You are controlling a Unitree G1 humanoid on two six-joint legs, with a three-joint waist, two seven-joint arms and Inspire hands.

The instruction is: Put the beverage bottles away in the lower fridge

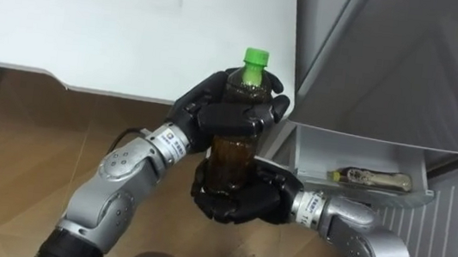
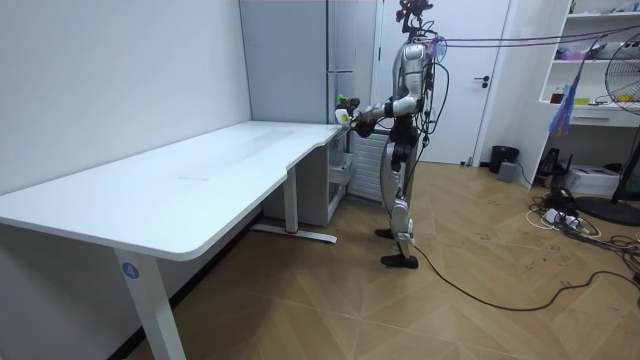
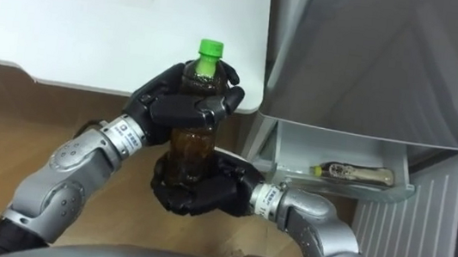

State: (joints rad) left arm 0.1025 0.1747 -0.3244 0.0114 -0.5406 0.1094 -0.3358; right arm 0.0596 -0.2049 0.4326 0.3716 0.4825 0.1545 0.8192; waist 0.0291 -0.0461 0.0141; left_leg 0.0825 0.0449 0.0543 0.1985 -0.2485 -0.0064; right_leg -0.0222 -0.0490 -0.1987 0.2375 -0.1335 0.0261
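Note:
An upright bottle of dark drink with a green cap is held before me, just off the white table's near right corner. My left hand is curled round its upper body. My right hand cups and grips its base from below. In the right eye view the bottle sits between the left hand and the right hand. In the room view I stand at the table's far end beside the grey fridge, holding the bottle at chest height.
The white table fills the upper left. The open fridge door's shelf at right holds a lying bottle. The grey fridge body is at upper right. Wooden floor lies below.

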